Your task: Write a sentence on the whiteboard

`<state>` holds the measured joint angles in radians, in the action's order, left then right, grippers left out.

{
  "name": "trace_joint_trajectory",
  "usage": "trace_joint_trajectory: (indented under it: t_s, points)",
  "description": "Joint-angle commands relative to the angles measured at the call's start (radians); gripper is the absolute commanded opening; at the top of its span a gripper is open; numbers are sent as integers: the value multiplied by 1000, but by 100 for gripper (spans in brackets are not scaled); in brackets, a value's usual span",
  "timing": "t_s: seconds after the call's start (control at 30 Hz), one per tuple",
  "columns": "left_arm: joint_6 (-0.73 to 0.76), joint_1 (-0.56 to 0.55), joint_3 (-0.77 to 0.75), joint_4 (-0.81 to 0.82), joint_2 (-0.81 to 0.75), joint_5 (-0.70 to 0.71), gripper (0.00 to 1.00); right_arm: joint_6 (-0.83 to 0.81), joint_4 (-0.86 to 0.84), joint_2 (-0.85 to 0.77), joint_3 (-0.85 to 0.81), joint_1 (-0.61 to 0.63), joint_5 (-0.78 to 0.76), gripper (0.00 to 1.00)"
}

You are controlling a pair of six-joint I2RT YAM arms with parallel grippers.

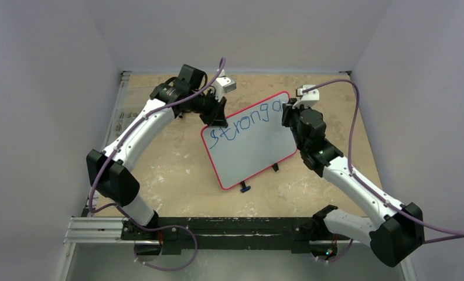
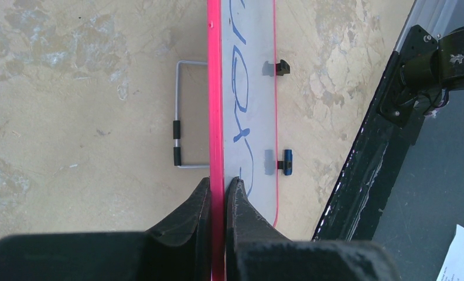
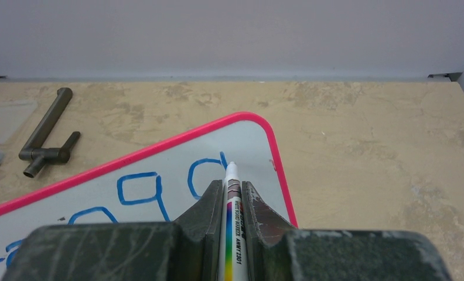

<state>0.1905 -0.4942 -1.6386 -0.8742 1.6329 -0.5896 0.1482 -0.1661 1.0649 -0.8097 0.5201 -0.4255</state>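
Whiteboard point(image 1: 253, 149) tight in left gripper point(image 2: 219, 184), marker point(image 3: 231, 173) in right gripper point(image 3: 232, 187).

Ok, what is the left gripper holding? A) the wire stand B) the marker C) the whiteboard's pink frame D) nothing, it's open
C: the left gripper is shut on the pink frame of the whiteboard; the marker sits in the right gripper.

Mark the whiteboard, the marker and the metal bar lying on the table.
whiteboard point(image 1: 254, 153), top view, bare white face below the writing.
marker point(image 3: 233, 219), right wrist view, printed barrel.
metal bar point(image 3: 47, 124), right wrist view, middle of the long shaft.
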Motion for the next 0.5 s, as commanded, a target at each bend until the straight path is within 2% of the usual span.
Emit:
trace_joint_trajectory:
  t_s: [0.0, 0.47]
  points:
    - [132, -19, 13, -52, 13, 134, 0, -17, -72, 27, -62, -12, -11, 0]
    - [132, -19, 13, -50, 13, 136, 0, -9, -100, 70, -53, -71, 12, 0]
